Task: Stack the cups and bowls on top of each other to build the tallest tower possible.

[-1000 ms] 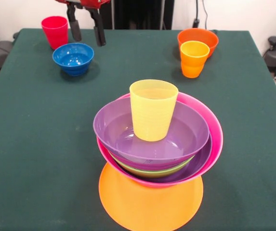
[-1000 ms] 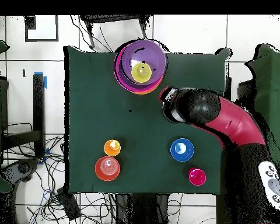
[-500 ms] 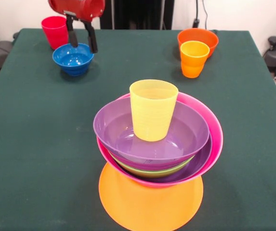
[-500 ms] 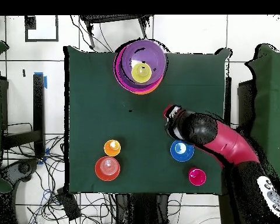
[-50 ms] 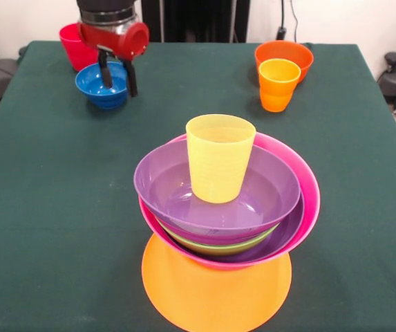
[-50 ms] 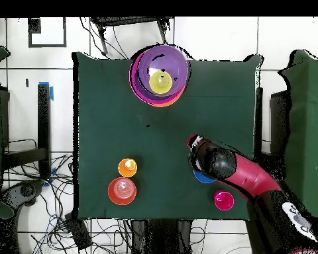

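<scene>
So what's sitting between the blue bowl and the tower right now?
Nothing: in the front view only bare green cloth lies between the blue bowl, where the hand is, and the tower. The overhead view shows the same.

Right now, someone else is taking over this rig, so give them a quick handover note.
Gripper: open, empty, lowered over the blue bowl, both fingers still above the rim.
Tower: orange bowl upside down as base, then pink bowl, purple and green bowls nested, yellow cup upright on top.
Loose: blue bowl, red cup behind it, small red-orange bowl and orange-yellow cup at the other far corner.
Left: grasp the blue bowl, add it, then the other three.
</scene>
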Robot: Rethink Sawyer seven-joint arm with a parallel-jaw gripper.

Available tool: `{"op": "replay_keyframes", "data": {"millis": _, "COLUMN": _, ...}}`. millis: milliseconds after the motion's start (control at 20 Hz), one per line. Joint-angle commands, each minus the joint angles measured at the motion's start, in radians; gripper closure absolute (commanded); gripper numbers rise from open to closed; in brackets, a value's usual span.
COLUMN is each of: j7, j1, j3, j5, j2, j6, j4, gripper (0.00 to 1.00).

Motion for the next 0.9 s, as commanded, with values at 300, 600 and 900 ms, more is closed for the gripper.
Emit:
{"op": "replay_keyframes", "data": {"millis": 300, "j7": 0.043, "j1": 0.009, "j3": -0.012, "j5": -0.111, "j2": 0.121, "j6": -0.063, "j4": 0.013, "gripper": 0.00}}
{"op": "replay_keyframes", "data": {"millis": 600, "j7": 0.061, "j1": 0.037, "j3": -0.064, "j5": -0.126, "j2": 0.116, "j6": -0.045, "j4": -0.003, "gripper": 0.00}}
{"op": "replay_keyframes", "data": {"millis": 900, "j7": 0.062, "j1": 0.055, "j3": -0.072, "j5": -0.121, "j2": 0.131, "j6": -0.037, "j4": -0.030, "gripper": 0.00}}
